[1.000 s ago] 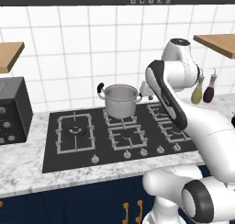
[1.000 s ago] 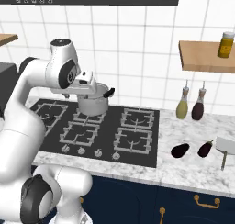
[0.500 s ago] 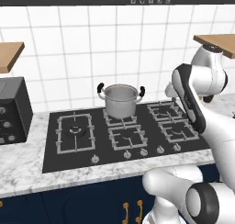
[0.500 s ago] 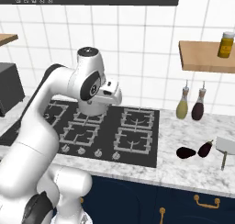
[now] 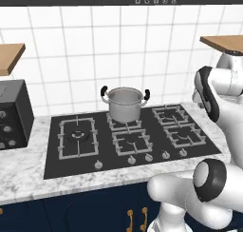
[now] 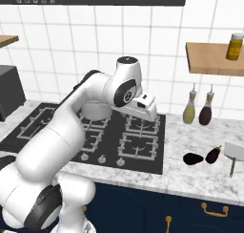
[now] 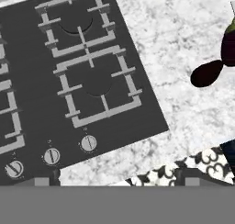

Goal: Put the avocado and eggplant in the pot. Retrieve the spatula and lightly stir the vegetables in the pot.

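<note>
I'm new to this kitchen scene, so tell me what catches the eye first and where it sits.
The big white arm swings across the black stovetop, its gripper open and empty above the right burners. A shiny steel pot stands on the back middle burner. On the marble counter right of the stove lie two dark vegetables, the avocado and the eggplant, close together, with the spatula just beyond them.

Base views flank the hob [image 5: 133,138] from the front; hand view looks down nearer.

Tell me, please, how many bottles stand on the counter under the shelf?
2: a yellow-green bottle and a dark bottle beside it, both against the tiled wall right of the stove. Others may be hidden.
</note>
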Motion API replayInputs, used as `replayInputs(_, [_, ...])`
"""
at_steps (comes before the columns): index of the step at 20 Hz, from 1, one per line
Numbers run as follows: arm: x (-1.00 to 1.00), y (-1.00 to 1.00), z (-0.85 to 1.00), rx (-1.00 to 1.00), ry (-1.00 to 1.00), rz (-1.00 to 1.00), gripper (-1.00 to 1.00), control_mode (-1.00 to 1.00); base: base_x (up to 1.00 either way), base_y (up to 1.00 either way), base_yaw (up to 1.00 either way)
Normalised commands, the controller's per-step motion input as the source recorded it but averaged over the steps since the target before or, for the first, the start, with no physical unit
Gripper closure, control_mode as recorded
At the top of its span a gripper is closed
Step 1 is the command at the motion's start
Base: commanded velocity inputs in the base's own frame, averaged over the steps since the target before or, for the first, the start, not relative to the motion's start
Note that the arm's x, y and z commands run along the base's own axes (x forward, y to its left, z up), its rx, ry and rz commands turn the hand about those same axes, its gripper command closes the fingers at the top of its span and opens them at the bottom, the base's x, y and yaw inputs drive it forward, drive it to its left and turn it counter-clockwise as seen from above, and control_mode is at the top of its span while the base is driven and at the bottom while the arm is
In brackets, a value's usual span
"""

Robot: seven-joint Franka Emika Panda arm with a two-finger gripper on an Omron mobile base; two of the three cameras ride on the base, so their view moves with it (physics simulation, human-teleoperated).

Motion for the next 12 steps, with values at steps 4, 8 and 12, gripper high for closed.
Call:
replayInputs(4, [0.16,-0.79,-0.57,0.0,0.14,-0.37,-1.0,-1.0,0.0,0.0,0.0])
replayInputs(8, [0.09,-0.67,-0.56,0.0,0.12,-0.35,-1.0,-1.0,0.0,0.0,0.0])
replayInputs(12, [0.0,-0.68,-0.39,0.0,0.01,-0.26,-1.0,-1.0,0.0,0.0,0.0])
